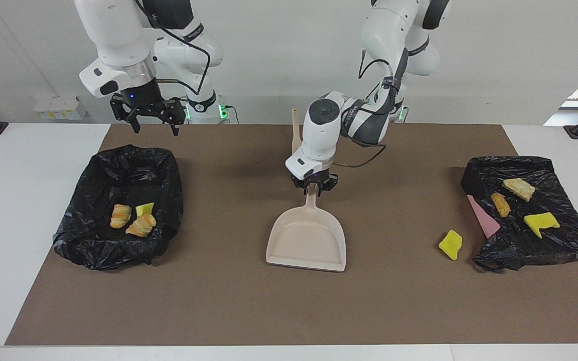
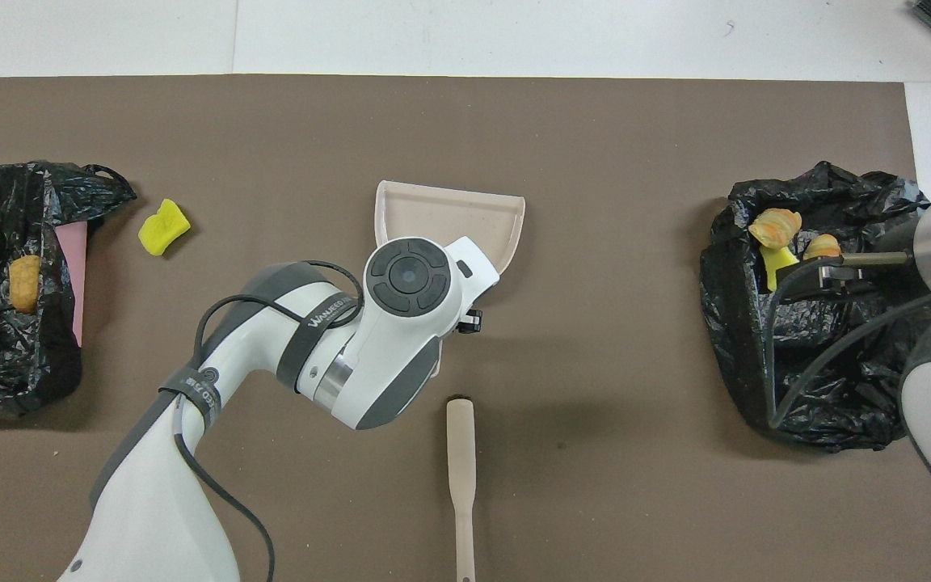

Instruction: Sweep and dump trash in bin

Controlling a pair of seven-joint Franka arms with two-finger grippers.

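In the facing view the left gripper (image 1: 313, 186) sat at the top of the dustpan (image 1: 308, 239) handle, mid-worktop; whether it pinched the handle I cannot tell. The dustpan lay flat on the brown mat (image 1: 249, 306), its mouth toward six o'clock. The brush (image 1: 296, 143) lay at twelve o'clock from it, partly hidden by the arm. The right gripper (image 1: 151, 120) hung spread and empty at ten o'clock, above the mat's edge. At nine o'clock the black-lined bin (image 1: 118, 165) held two pastry lumps (image 1: 141, 225) and a sponge piece (image 1: 144, 208). At three o'clock a black bag (image 1: 525, 240) carried a beige chunk (image 1: 519, 188), a golden-brown lump (image 1: 500, 204) and a yellow sponge (image 1: 541, 222); a loose sponge bit (image 1: 450, 244) lay on the mat just beside it, at its eight o'clock

In the overhead view the dustpan (image 2: 449, 214) sat at centre, the brush (image 2: 461, 477) at six o'clock, the loose sponge bit (image 2: 163, 227) toward nine o'clock beside the black bag (image 2: 29, 356), the bin (image 2: 821, 388) at three o'clock
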